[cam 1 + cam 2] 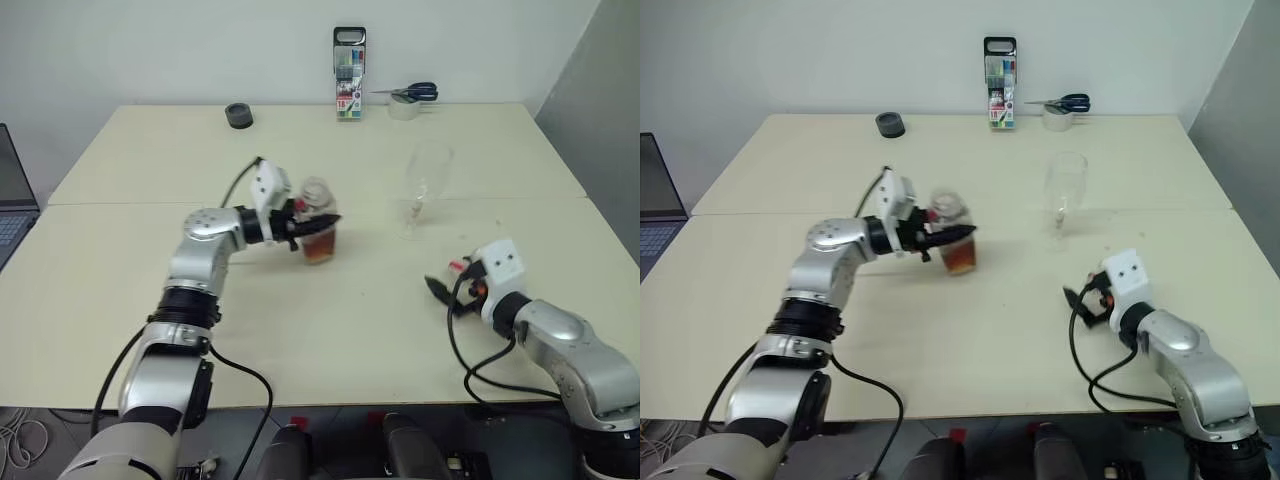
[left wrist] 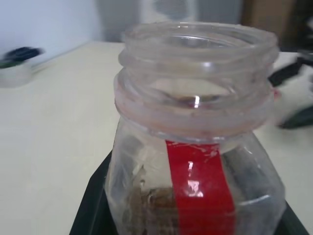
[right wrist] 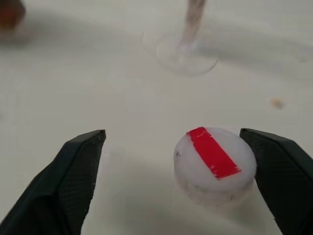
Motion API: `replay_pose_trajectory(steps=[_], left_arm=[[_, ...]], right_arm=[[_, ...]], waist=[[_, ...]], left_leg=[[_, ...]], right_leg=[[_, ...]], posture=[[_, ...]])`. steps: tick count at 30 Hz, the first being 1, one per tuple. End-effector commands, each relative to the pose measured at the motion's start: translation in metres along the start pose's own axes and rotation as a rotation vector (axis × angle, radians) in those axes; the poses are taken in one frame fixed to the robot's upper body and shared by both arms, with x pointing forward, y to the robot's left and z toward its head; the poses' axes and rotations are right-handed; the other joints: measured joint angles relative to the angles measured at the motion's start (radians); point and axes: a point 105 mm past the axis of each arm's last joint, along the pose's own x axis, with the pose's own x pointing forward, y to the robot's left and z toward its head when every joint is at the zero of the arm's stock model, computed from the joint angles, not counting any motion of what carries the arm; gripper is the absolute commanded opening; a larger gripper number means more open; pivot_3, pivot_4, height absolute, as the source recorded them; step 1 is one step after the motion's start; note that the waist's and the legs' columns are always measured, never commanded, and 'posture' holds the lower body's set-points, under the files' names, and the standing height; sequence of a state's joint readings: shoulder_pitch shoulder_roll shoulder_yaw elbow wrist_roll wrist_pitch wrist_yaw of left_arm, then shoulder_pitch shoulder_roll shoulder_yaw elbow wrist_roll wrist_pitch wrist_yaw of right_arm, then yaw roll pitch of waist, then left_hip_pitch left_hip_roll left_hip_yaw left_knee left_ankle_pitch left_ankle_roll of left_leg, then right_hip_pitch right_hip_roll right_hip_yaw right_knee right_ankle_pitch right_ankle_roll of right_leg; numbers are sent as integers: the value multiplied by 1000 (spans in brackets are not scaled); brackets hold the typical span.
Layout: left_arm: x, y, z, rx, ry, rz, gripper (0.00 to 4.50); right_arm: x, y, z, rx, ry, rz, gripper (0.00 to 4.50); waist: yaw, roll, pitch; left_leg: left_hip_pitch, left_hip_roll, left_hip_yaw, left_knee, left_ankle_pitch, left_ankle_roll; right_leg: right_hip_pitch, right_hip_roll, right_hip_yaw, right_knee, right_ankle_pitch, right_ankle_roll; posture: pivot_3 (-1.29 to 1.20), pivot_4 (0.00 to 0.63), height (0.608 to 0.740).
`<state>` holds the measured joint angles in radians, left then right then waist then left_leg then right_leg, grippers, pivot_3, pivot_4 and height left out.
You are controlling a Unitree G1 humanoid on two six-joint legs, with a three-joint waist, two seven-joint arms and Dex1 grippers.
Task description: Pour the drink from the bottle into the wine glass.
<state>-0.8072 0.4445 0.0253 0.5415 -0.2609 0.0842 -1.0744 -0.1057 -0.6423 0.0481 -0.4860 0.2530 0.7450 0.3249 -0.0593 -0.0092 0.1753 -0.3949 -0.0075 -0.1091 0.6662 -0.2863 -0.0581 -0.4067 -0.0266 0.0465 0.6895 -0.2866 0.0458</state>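
Observation:
The bottle (image 1: 316, 200) is upright and uncapped, left of the table's middle, and my left gripper (image 1: 322, 222) is shut on its body from the left. The amber drink (image 1: 320, 248) fills only its bottom part. In the left wrist view the bottle (image 2: 195, 147) shows its wide open neck and a red label strip. The wine glass (image 1: 425, 185) stands empty to the right of the bottle, apart from it. My right gripper (image 1: 440, 290) is low over the table in front of the glass, open. Between its fingers a white cap (image 3: 215, 164) with a red strip is just being let go above the table.
At the far edge stand a pack of coloured pens (image 1: 349, 75), scissors on a tape roll (image 1: 405, 97) and a small black round thing (image 1: 239, 115). A laptop (image 1: 10, 200) sits at the left edge. A seam runs across the table (image 1: 120, 203).

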Motion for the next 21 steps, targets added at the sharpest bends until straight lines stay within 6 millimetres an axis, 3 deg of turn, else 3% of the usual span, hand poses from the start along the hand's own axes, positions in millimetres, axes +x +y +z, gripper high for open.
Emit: replay_pose_trajectory(steps=[1, 4, 7, 11, 16, 21], left_arm=[[-28, 38, 11, 45, -21, 232, 1653], [-44, 56, 6, 40, -11, 372, 1653], [-57, 68, 2, 31, -7, 475, 1653], [-76, 83, -5, 13, 1, 621, 1653], [-88, 90, -12, -52, -29, 731, 1653], [-89, 84, -26, -94, -8, 745, 1653]], right_arm=[[-2, -7, 20, -232, -66, -7, 4500], [-2, 8, 20, -261, -69, 113, 4500], [-1, 20, 45, -106, -198, 173, 4500], [-8, 56, 87, 49, -377, 400, 4500], [5, 62, 106, 59, -407, 425, 4500], [15, 70, 120, 45, -433, 459, 4500]], waist=[[2, 0, 0], [3, 0, 0], [3, -1, 0], [3, -2, 0], [3, -2, -1], [5, -3, -1]], left_leg=[[0, 0, 0, 0, 0, 0], [0, 0, -1, 0, 0, 0], [-1, 0, -2, 0, 0, 0], [-1, 0, -2, 0, 1, -3], [-1, 0, -3, 0, 2, -3], [-1, -1, -3, 0, 2, -4]], right_leg=[[0, -1, 0, -1, 0, 0], [1, -1, -1, -1, 0, 0], [1, 0, -2, -1, 0, 0], [1, -1, -2, -1, 0, 0], [1, -1, -3, -1, 0, 0], [1, -2, -3, 0, 0, 0]], posture=[[0, 150, 740], [0, 150, 740], [0, 150, 740], [0, 150, 740], [0, 150, 740], [0, 150, 740]])
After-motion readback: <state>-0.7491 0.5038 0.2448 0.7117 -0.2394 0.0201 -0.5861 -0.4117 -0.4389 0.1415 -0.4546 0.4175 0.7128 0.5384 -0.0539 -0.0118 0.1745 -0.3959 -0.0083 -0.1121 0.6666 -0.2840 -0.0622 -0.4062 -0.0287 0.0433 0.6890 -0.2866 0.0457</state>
